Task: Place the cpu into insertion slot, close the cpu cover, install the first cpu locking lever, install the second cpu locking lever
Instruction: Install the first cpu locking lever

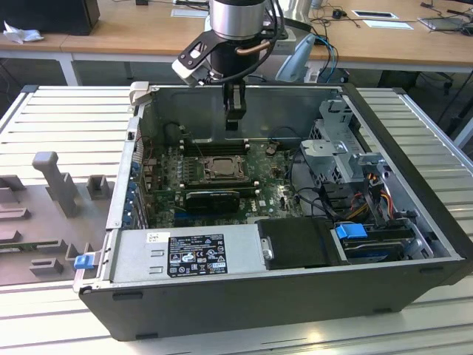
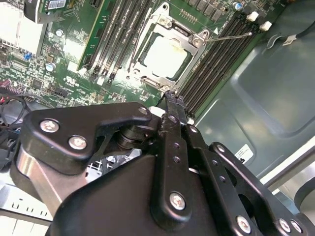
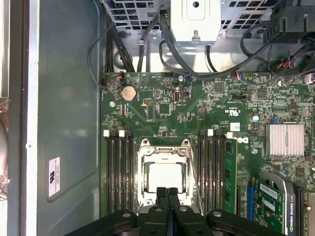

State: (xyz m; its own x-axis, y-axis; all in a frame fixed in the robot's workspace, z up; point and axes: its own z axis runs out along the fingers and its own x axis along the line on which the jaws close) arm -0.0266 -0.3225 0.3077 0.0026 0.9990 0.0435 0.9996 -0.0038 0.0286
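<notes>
Watching from my console, I see the open computer case [image 1: 295, 296] lying on its side, with the green motherboard [image 3: 162, 93] below the gripper [image 3: 167, 192]. The gripper's fingers are pressed together and hold nothing, hovering above one edge of the insertion slot [image 1: 201, 168]. The cpu cover [image 3: 139, 172] lies flat on that slot, and the cpu [image 3: 165, 174] sits inside, its pale top showing through the window. A thin wire lever [image 2: 229, 36] juts out beside the socket; I cannot tell whether it is latched.
</notes>
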